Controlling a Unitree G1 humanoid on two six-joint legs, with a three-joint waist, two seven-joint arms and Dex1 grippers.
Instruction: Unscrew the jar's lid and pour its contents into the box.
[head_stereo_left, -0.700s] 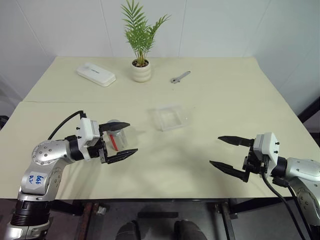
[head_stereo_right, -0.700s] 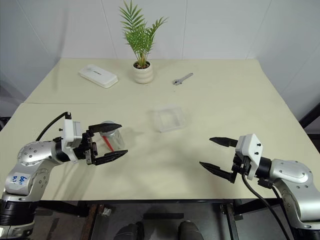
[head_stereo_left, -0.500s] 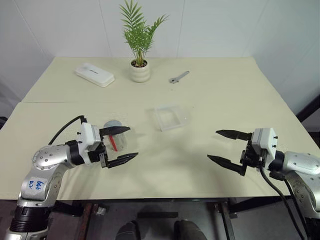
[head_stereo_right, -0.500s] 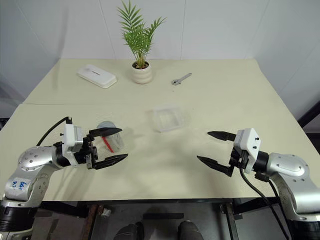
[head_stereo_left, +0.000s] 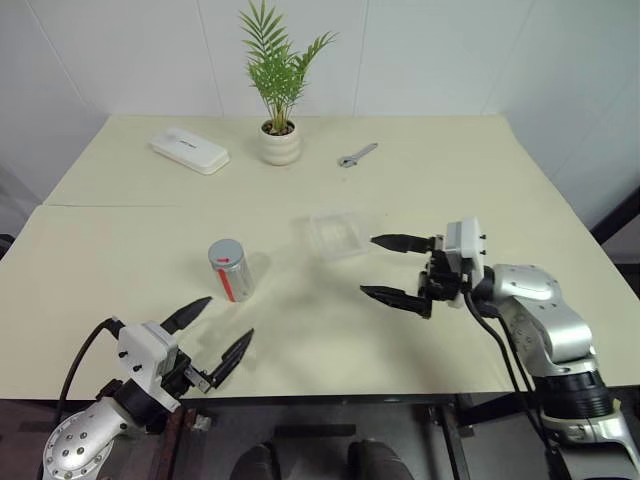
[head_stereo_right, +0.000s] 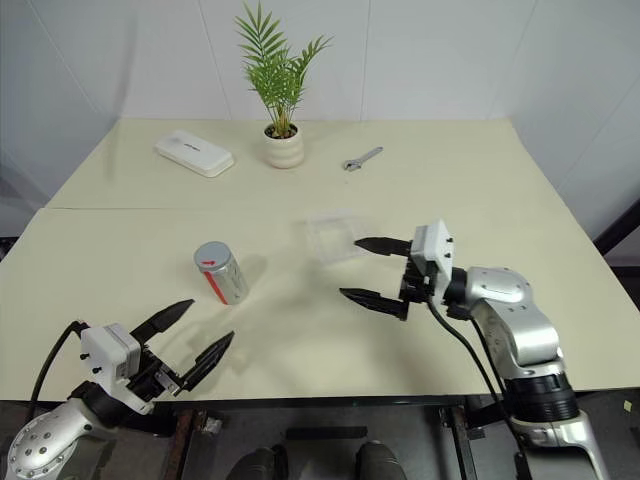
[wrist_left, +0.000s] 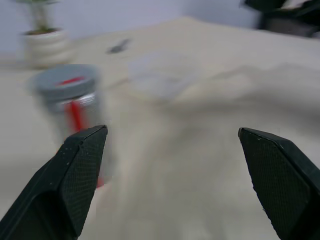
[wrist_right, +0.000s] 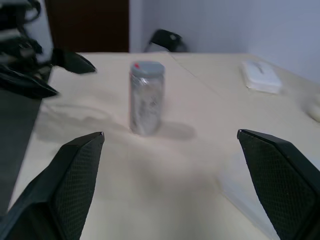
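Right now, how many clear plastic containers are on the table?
2: the jar stands upright with its lid on, toward the table's left; the box sits near the middle. Nothing seems hidden.

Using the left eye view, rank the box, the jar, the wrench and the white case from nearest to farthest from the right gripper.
From the right gripper:
1. Box, just beyond its fingertips.
2. Jar, standing upright toward the robot's left.
3. Wrench, near the table's far edge.
4. White case, at the far left.

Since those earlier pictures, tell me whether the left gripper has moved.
Yes. The left gripper has pulled back toward the table's near edge, away from the jar, which stands free and upright; before, its fingers flanked the jar.
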